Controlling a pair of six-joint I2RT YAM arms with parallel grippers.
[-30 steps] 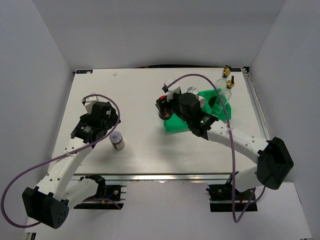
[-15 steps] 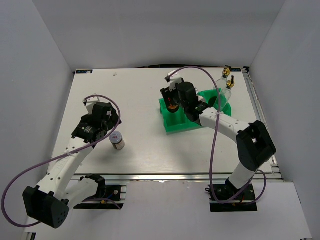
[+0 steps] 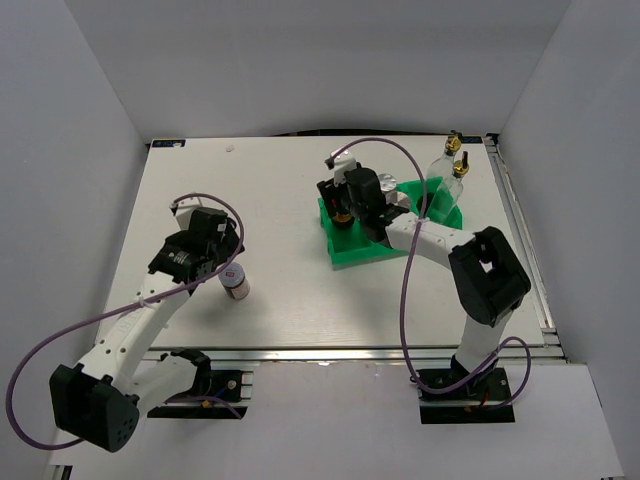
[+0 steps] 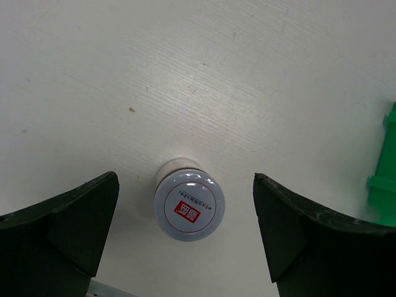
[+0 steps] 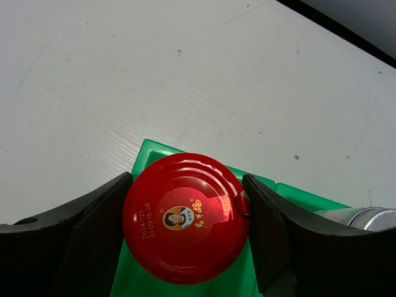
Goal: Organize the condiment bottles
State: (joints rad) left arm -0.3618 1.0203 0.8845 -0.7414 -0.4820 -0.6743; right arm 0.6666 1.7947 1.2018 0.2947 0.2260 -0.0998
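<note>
White table (image 3: 270, 200); green tray (image 3: 357, 250) below red-capped jar (image 5: 185, 218), shaker (image 5: 364, 216) beside.

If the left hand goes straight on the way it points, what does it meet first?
The red-marked-lid jar: it stands centred between the fingers of the open left hand, which would likely straddle it before reaching the table; depth is unclear.

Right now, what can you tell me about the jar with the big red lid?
The red-lidded jar shows mostly its lid from above: round, shiny red, metal-looking, with a small portrait, gold characters and a printed date. It is upright, pinched on both sides by the black fingers of the right gripper, over one end of the green tray. Its body is hidden.
</note>
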